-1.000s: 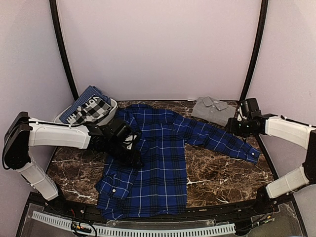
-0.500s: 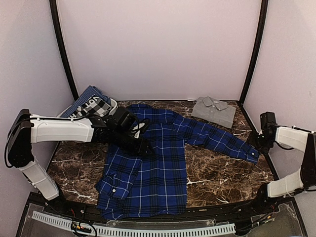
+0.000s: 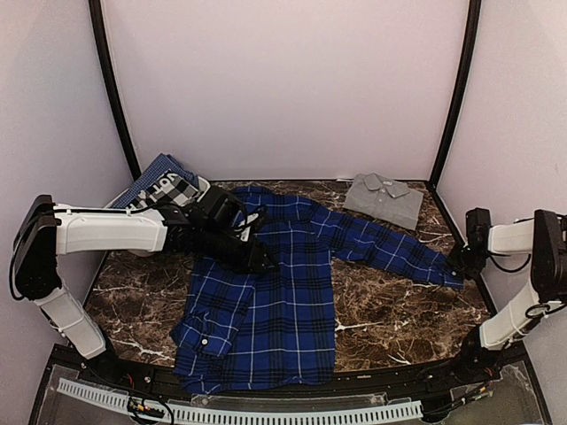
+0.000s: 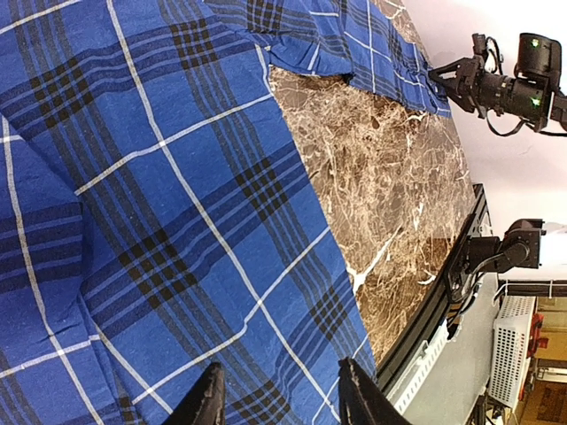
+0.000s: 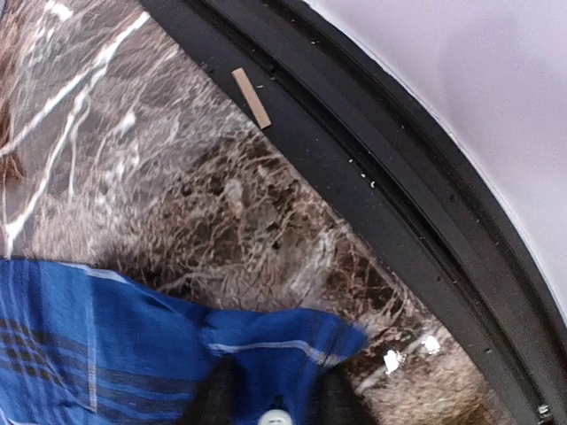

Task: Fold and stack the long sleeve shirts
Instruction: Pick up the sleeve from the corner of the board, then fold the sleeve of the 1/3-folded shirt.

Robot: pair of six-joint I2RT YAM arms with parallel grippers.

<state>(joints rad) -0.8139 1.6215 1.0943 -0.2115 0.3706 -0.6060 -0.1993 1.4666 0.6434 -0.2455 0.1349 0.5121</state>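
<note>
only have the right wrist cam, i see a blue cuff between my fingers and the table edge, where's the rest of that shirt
Observer: The plaid shirt lies spread on the table, collar toward the far side. One sleeve stretches out right to the right gripper.
Operator: and the left arm
Observer: The left gripper is over the shirt's body, below the collar, jaws open and nothing held.
Operator: any other shirt out there
Observer: A grey shirt sits folded at the far right of the table, just beyond that stretched sleeve.
</note>
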